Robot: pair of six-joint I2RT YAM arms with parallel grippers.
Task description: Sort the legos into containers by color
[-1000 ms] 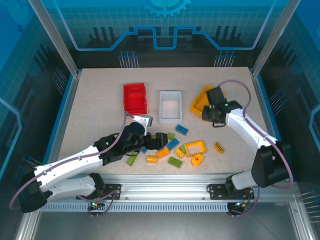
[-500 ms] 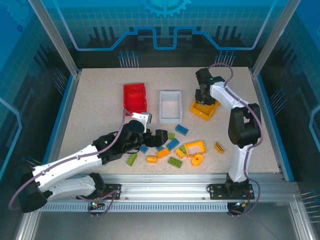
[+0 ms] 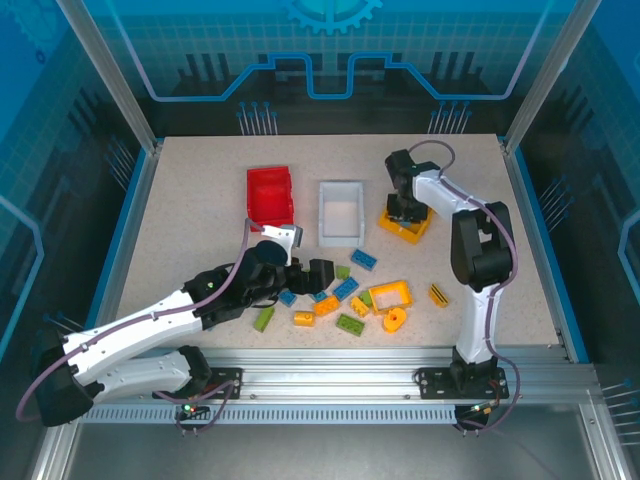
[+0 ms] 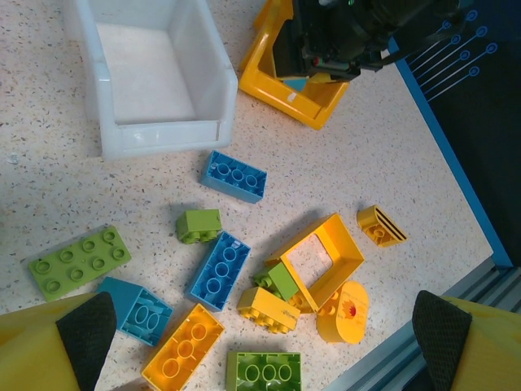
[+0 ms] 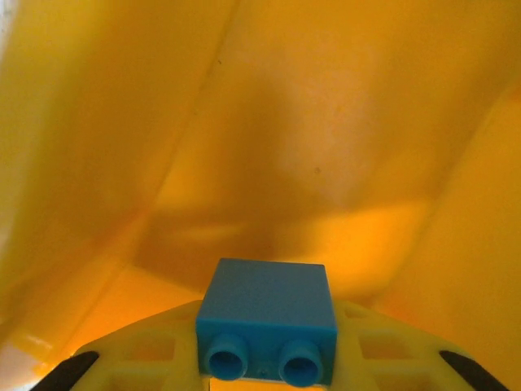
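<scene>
Your right claw (image 3: 403, 207) is down inside the yellow bin (image 3: 415, 229), clenched partway on a small blue brick (image 5: 266, 314). The brick sits between the fingers with its studs facing the wrist camera. Your left claw (image 4: 262, 330) hangs spread wide and grips nothing, above the loose bricks (image 4: 218, 270) scattered on the tabletop (image 4: 391, 163) in front of the white bin (image 4: 155, 130).
</scene>
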